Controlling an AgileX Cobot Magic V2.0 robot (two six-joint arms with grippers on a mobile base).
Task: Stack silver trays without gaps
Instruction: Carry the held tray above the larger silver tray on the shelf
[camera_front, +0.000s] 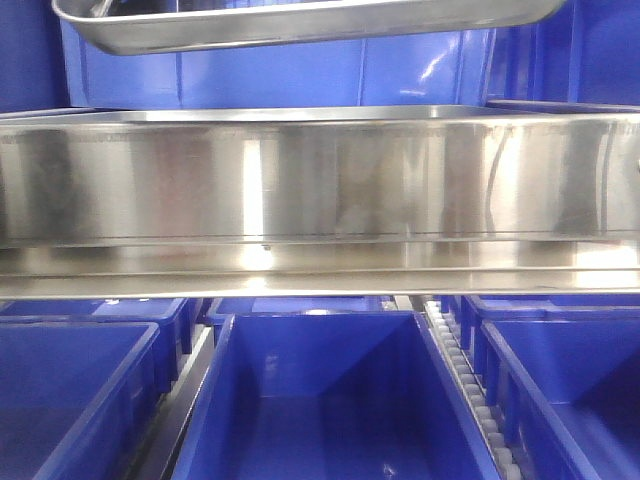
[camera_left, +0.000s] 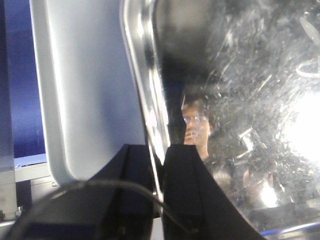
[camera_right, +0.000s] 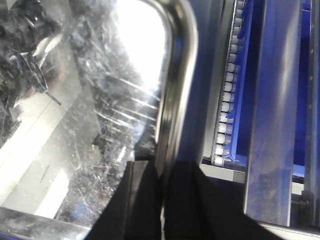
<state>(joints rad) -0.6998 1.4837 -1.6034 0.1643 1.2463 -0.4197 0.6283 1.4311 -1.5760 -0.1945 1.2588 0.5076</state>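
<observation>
Both claws pinch one tray (camera_front: 300, 25) by its rim: the left claw (camera_left: 160, 165) grips one short edge, the right claw (camera_right: 162, 180) the opposite one. The tray hangs in the air, slightly tilted, above the steel rail (camera_front: 320, 190) and blue bins (camera_front: 320, 400). It appears lifted but not yet stacked. A second tray can be made out below it, so lowering and seating it flush remain.

Bright vertical glare streaks are seen on the long mirror-like steel shelf rail (camera_front: 320, 190). Both wrist views are fairly sharp, and white blown-out patches are reflected in the scratched shiny stainless-steel tray (camera_left: 250, 75).
</observation>
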